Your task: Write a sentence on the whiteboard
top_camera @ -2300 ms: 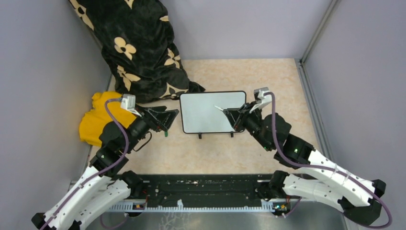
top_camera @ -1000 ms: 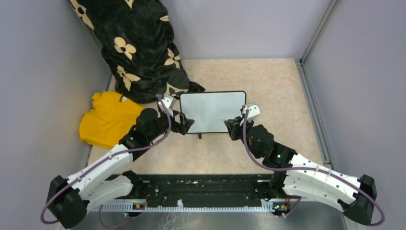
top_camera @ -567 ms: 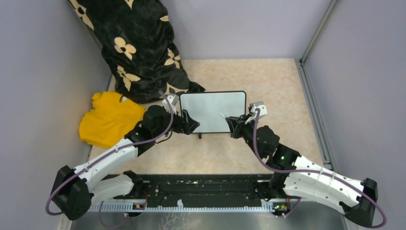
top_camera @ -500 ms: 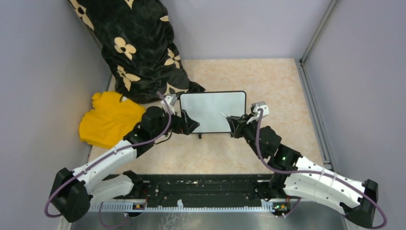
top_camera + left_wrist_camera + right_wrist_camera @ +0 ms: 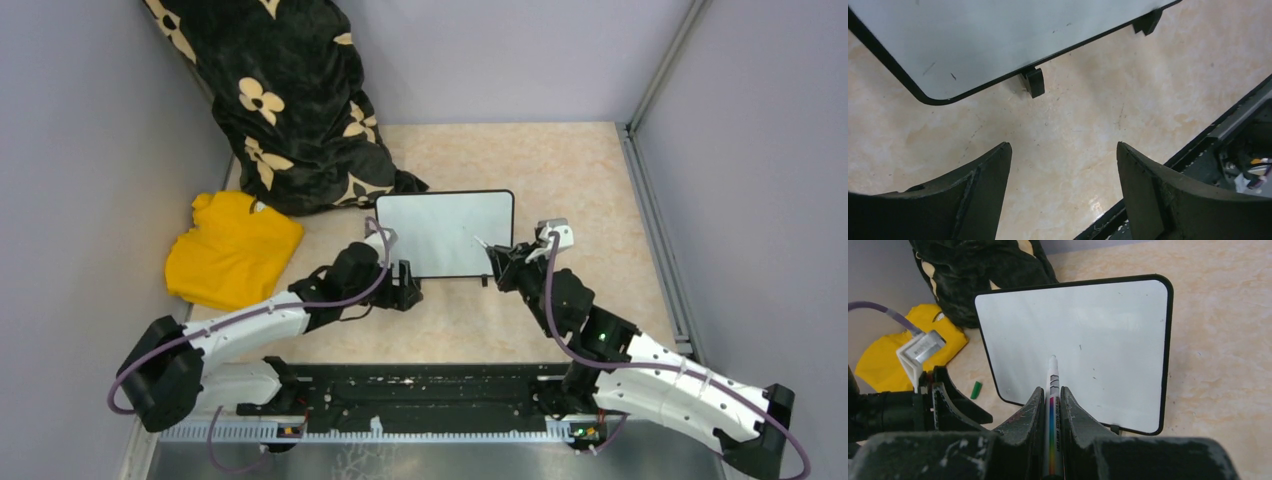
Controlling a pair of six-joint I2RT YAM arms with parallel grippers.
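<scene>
Whiteboard [image 5: 445, 232] noted at tabletop [image 5: 560, 170] centre, blank. No sentence is written yet; only a few faint specks are seen on its face.

Right tool [image 5: 1050, 392] is clenched on a marker [image 5: 1052, 380] with a rainbow-striped barrel. The white tip is aimed toward 10 o'clock over the board's near half. Whether the tip touches the surface cannot be told.

Left tool [image 5: 1063, 150] is released, nothing between its jaws. It is held over bare tabletop just off the board's 7 o'clock corner, near one small black foot [image 5: 1033, 82].

Small green cap [image 5: 976, 389] is seen lying loose at about 8 o'clock of the board, near the left tool.

Risks judged from here:
- The board is not braced. Pen pressure could push it toward 12 o'clock or rock it on its feet, and strokes would be smeared or skipped.
- If the left tool is closed where it stands, the frame would be missed.
- The marker is pinched on a slim barrel. It could be pivoted by side loads, and lettering would drift.
- The cap could be knocked away by the left tool.
</scene>
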